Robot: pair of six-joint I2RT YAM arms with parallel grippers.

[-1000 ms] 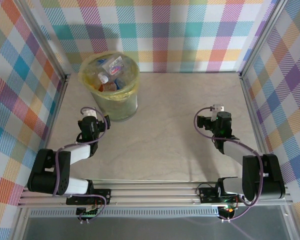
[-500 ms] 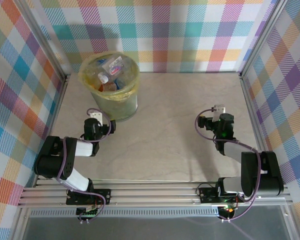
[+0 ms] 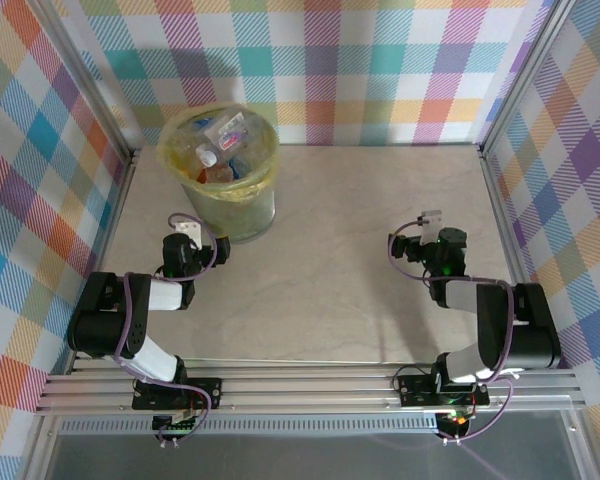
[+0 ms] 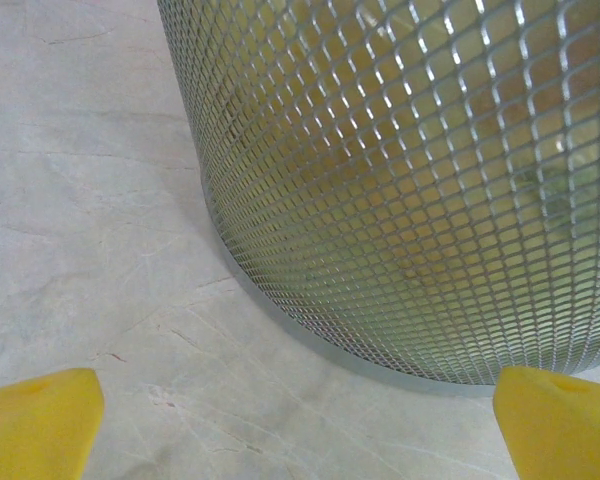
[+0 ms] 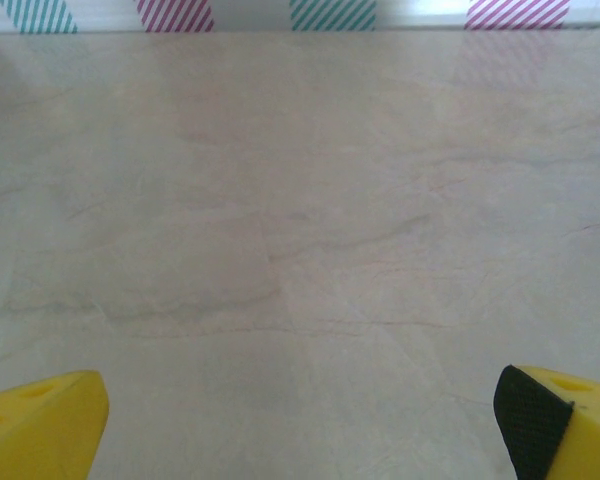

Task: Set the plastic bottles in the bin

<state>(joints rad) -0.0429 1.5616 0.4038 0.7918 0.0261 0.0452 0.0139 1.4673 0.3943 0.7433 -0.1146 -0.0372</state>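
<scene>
The bin, a round pale-green bucket lined with a yellow bag, stands at the table's far left. Several crushed plastic bottles with red, blue and white labels lie inside it. My left gripper sits low just in front of the bin, facing it. In the left wrist view the bin's mesh wall looms close, and the left gripper is open with bare table between its yellow fingertips. My right gripper rests low at the right. It is open over bare table.
The table is a pale marbled surface walled by checked panels at the back and both sides. A metal rail runs along the near edge by the arm bases.
Both arms have moved only a little. The left gripper has shifted slightly beside the bin. Both grippers stay open.
</scene>
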